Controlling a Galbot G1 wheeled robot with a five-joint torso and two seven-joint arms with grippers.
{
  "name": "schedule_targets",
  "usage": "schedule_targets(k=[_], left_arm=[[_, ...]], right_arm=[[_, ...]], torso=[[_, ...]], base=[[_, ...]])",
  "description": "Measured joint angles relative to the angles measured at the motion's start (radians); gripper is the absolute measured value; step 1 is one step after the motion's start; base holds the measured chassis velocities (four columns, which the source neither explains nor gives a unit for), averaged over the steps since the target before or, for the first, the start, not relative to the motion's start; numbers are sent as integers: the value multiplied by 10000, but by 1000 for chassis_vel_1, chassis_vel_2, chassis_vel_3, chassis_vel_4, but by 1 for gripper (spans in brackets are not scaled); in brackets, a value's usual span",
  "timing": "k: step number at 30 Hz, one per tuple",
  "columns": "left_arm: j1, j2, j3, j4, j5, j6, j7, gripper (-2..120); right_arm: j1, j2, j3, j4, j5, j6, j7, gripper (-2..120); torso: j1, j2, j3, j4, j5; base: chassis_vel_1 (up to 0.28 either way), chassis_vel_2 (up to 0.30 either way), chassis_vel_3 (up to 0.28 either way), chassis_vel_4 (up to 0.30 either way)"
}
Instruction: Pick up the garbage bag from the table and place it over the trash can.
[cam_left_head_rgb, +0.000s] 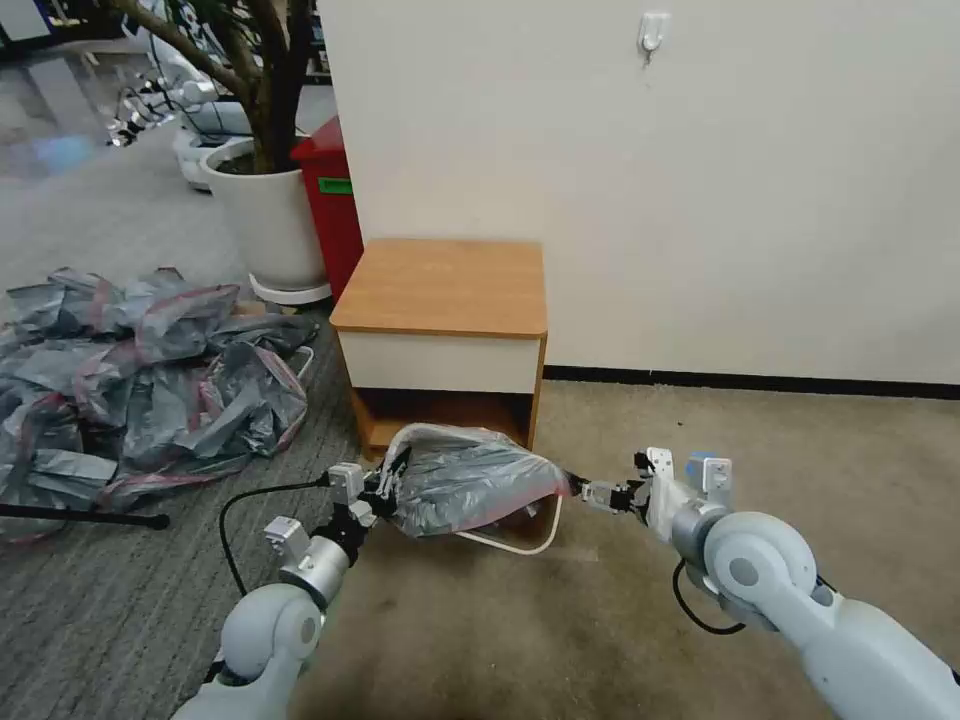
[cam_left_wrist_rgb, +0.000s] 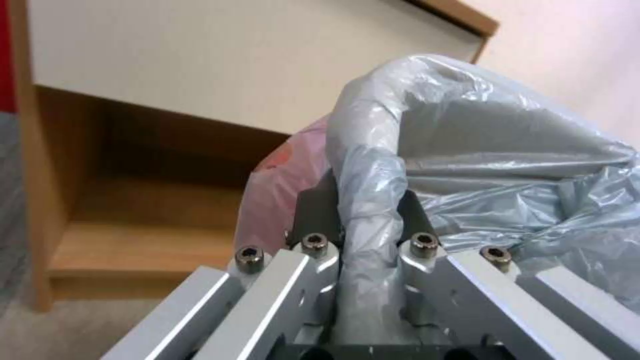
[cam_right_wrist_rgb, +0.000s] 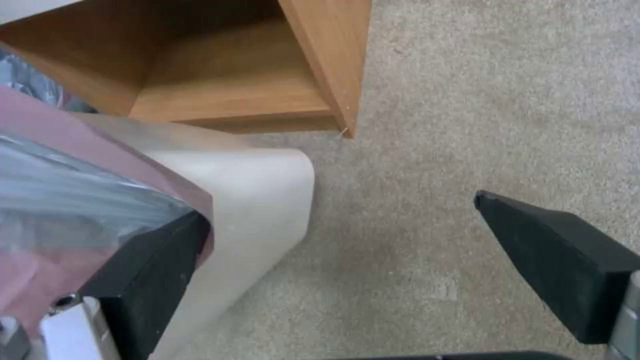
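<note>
Head camera high, facing down; both wrist cameras close, sharing the table's lower shelf.

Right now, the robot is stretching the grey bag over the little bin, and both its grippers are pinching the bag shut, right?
Not quite. The left gripper is shut on the grey bag, but the right gripper has its jaws wide apart beside the little bin; one jaw only touches the bag's pink edge. The right wrist view shows that. The bag does lie over the bin, in front of the wooden stand.
</note>
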Motion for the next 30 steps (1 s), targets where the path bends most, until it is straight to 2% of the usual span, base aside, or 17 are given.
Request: schedule_targets(k=[3,19,23,26,27,30], left_arm=[[-27,-87,-34,162,189,-169,347,6],[-184,-99,-185,523,516,-252,164,6],[-121,-125,-248,525,535,-266,162,6],[-109,-193,-306,537,564,-285,46,6],[-109,-193,-306,537,564,-285,46,6],[-159,-272,-334,574,568,-309,-148,6]], right_arm=[[112,-30,33,-12,83,-72,40,100],[-199,-261,413,396,233,-102,25,100],[-285,-172,739,473,233,14,29,100],[-540,160,1569,920,377,514,58,100],[-540,160,1569,920,377,514,58,100],[-1198,685,2218,2094,1183,1057,482,100]], torso=[[0,-1,0,0,0],[0,-1,0,0,0],[0,0,0,0,0],[0,-1,0,0,-1],[0,-1,0,0,-1],[1,-1,0,2,-2]], base=[[0,0,0,0],[0,0,0,0],[0,0,0,0],[0,0,0,0],[0,0,0,0],[0,0,0,0]])
